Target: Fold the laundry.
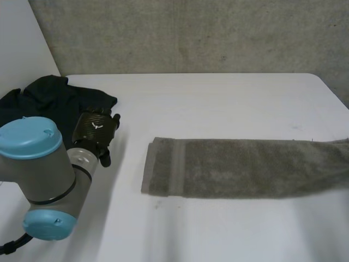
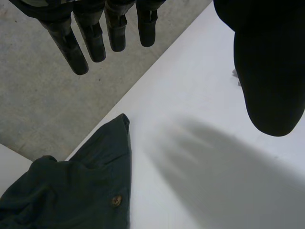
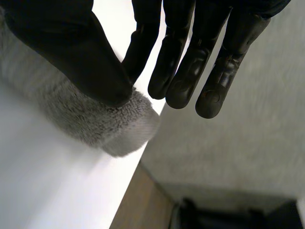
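Note:
A grey towel (image 1: 240, 166), folded into a long strip, lies across the white table (image 1: 218, 98) and runs off its right side. In the right wrist view my right hand (image 3: 86, 62) pinches the end of the towel (image 3: 112, 126) between thumb and a finger, right at the table's edge; the other fingers stay straight. My left hand (image 1: 95, 131) hovers left of the towel's near end, apart from it. Its fingers (image 2: 90, 38) are straight and hold nothing.
A dark green garment (image 1: 54, 98) lies crumpled at the table's back left corner, just beyond my left hand; a button shows on the garment (image 2: 81, 186). A concrete wall stands behind the table. Floor lies beyond the right edge.

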Motion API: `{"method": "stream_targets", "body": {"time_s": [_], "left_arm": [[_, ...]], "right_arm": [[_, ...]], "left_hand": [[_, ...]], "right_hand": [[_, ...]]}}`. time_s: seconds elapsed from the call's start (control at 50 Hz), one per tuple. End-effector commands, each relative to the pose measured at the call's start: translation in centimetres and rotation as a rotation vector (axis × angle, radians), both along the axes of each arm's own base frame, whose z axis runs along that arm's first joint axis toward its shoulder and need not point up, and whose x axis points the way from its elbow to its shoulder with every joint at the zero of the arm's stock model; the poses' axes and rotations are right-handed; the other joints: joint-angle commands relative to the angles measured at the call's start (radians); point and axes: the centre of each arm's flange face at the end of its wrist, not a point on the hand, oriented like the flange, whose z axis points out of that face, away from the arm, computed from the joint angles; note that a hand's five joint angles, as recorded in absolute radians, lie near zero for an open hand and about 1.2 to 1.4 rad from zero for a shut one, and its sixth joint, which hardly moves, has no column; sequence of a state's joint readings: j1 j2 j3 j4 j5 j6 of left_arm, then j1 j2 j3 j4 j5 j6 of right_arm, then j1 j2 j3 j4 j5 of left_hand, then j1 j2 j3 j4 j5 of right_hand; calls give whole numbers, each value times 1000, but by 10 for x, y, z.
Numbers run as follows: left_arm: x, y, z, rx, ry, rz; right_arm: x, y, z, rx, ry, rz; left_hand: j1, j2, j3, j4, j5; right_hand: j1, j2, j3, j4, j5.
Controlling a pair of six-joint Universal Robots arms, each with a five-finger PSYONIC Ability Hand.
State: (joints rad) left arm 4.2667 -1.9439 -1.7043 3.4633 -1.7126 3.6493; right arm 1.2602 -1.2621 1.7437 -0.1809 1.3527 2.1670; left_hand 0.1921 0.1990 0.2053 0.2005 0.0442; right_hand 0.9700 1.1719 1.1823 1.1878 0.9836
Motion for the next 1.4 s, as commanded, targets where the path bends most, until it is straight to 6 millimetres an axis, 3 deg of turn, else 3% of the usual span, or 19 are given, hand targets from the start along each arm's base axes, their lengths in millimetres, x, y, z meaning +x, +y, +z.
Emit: {"method": "stream_targets", "body": {"time_s": [0.02, 0.04, 0.1, 0.12, 0.18, 0.26, 0.42, 0.46, 0.5, 0.6, 0.64, 0.72, 0.76, 0.84, 0.9, 1.12, 1.34, 1.38, 1.4], "left_arm": [[4, -1, 5, -12, 5, 14], [5, 0, 8, -17, 9, 16], [9, -1, 9, -20, 12, 27], [11, -2, 11, -22, 15, 33], [14, -1, 13, -26, 18, 41], [18, 1, 13, -22, 20, 49], [20, 4, 11, -5, 42, 56], [20, 4, 11, -5, 42, 54], [19, 4, 12, -8, 42, 51], [15, 4, 17, -26, 50, 40], [13, 3, 19, -33, 53, 35], [4, 9, 23, -46, 60, 4], [1, 11, 24, -47, 61, -7], [-1, 12, 21, -45, 61, -13], [-1, 13, 18, -36, 56, -13], [0, 14, 15, -26, 51, -14], [1, 14, 13, -23, 50, -9], [1, 14, 13, -21, 50, -11], [1, 14, 13, -21, 50, -9]], "right_arm": [[117, 22, 29, -108, -32, 354], [145, 33, 34, -126, -54, 443], [193, 58, 44, -152, -91, 607], [226, 80, 49, -165, -113, 728], [276, 120, 36, -123, -142, 931], [324, 163, 7, -51, -148, 1136], [362, 195, -43, 69, -129, 1240], [363, 192, -39, 61, -131, 1230], [361, 191, -32, 58, -151, 1204], [348, 170, 16, 5, -310, 1046], [334, 151, 29, -10, -365, 948], [274, 93, 49, -28, -552, 572], [257, 83, 50, -9, -598, 478], [227, 65, 42, 74, -659, 333], [213, 50, 11, 184, -663, 247], [228, 30, -37, 329, -775, 269], [238, 8, -53, 316, -789, 272], [239, 6, -57, 318, -787, 274], [240, 4, -59, 315, -786, 272]], "left_hand": [[-18, -24, -31, -26, -44], [-18, -24, -31, -26, -44], [-18, -24, -31, -26, -44], [-18, -24, -31, -26, -44], [-18, -24, -31, -26, -44], [-18, -24, -31, -26, -44], [-18, -24, -31, -26, -44], [-18, -24, -31, -26, -44], [-18, -24, -31, -26, -44], [-18, -24, -31, -26, -44], [-18, -24, -31, -26, -44], [-18, -24, -31, -26, -44], [-18, -24, -31, -26, -44], [-18, -24, -31, -26, -44], [-18, -24, -31, -26, -44], [-18, -24, -31, -26, -44], [-18, -24, -31, -26, -44], [-18, -24, -31, -26, -44], [-18, -24, -31, -26, -44]], "right_hand": [[426, 224, 214, 208, 238], [426, 224, 214, 208, 238], [426, 224, 214, 208, 238], [426, 224, 214, 208, 238], [426, 224, 214, 208, 238], [426, 224, 214, 208, 238], [426, 224, 214, 208, 238], [426, 224, 214, 208, 238], [-92, -294, -304, -310, -280], [-752, -954, -964, -970, -940], [-750, -952, -962, -968, -938], [-730, -931, -942, -947, -918], [-709, -911, -921, -927, -897], [-656, -858, -868, -874, -844], [-551, -753, -763, -769, -739], [-366, -568, -578, -583, -554], [-242, -444, -455, -460, -430], [-120, -322, -332, -337, -308], [111, -91, -101, -107, -77]]}}
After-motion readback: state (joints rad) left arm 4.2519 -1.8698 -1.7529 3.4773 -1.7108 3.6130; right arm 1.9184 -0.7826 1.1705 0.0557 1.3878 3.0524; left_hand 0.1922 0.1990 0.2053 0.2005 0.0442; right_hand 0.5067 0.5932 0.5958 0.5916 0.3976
